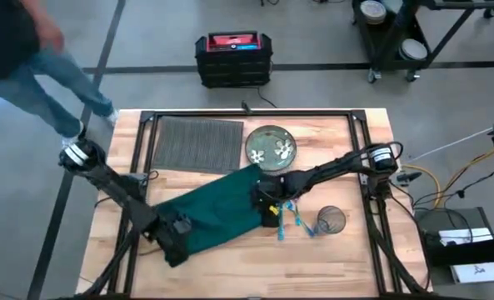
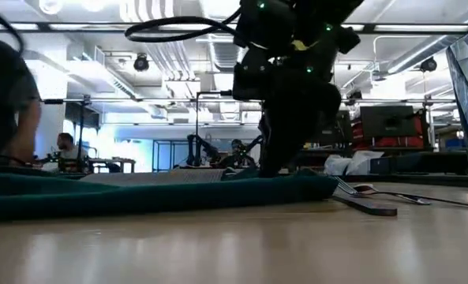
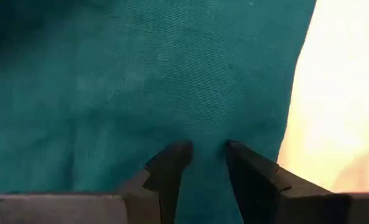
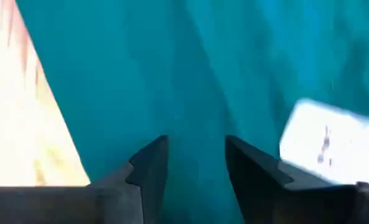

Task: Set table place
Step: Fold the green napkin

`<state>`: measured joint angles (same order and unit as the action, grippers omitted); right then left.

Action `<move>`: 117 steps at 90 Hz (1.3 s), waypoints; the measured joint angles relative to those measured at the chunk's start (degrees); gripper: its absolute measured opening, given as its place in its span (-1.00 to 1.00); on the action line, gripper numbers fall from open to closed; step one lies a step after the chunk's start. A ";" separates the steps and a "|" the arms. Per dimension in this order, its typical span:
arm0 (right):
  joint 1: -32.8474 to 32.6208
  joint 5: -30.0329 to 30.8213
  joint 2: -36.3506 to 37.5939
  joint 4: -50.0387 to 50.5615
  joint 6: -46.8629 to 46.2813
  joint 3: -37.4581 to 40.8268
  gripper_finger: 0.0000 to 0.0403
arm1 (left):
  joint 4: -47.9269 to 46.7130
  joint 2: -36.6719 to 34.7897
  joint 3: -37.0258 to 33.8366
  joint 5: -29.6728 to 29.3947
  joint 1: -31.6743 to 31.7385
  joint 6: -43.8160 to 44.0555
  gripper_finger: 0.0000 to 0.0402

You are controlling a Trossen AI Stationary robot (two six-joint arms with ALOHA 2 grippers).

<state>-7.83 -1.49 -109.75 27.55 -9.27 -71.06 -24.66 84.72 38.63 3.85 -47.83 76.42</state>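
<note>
High view: dark green napkin spread slantwise across the table, just below the grey ribbed placemat and the flowered plate beside it. Left claw at the napkin's lower-left end, right claw at its right edge; each slightly parted with cloth between the fingers. Cutlery and 1 wire cup right of the napkin.

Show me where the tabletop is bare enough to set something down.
Bare wood on the table along the near edge, right of the green napkin and below the wire cup. Also the far right corner beside the plate. Crowded mid-table: both end effectors on the napkin, cutlery alongside.
</note>
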 joint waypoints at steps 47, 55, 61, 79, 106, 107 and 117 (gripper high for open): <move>-0.88 0.32 2.28 -4.37 8.24 -8.14 -0.58 | -2.31 -8.57 3.55 -12.02 -5.75 9.66 -0.43; 0.42 1.43 0.26 -11.65 9.30 -8.11 -0.62 | -4.57 -9.13 2.65 -15.72 -5.64 11.07 -0.43; 1.81 1.72 -2.23 -13.24 9.20 -8.11 -0.66 | -5.06 -8.84 1.58 -15.79 -5.69 13.07 -0.43; 4.85 1.85 -9.67 -8.71 8.03 -7.99 -0.81 | -5.11 -5.91 0.22 -9.72 -6.17 17.94 -0.43; 5.97 9.43 -9.32 7.54 5.56 -8.38 -0.99 | -3.43 -1.91 0.22 -1.33 -11.24 29.09 -0.43; 5.98 9.44 -9.26 7.79 5.36 -8.38 -0.99 | -3.19 -1.80 0.22 -1.33 -11.44 29.54 -0.43; 5.98 9.24 -7.45 9.15 3.90 -8.10 -0.99 | 0.23 -0.94 0.22 -1.32 -12.76 31.97 -0.43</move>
<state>-1.85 7.75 -117.20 36.70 -5.36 -79.16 -24.43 83.79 38.85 2.53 -60.59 108.39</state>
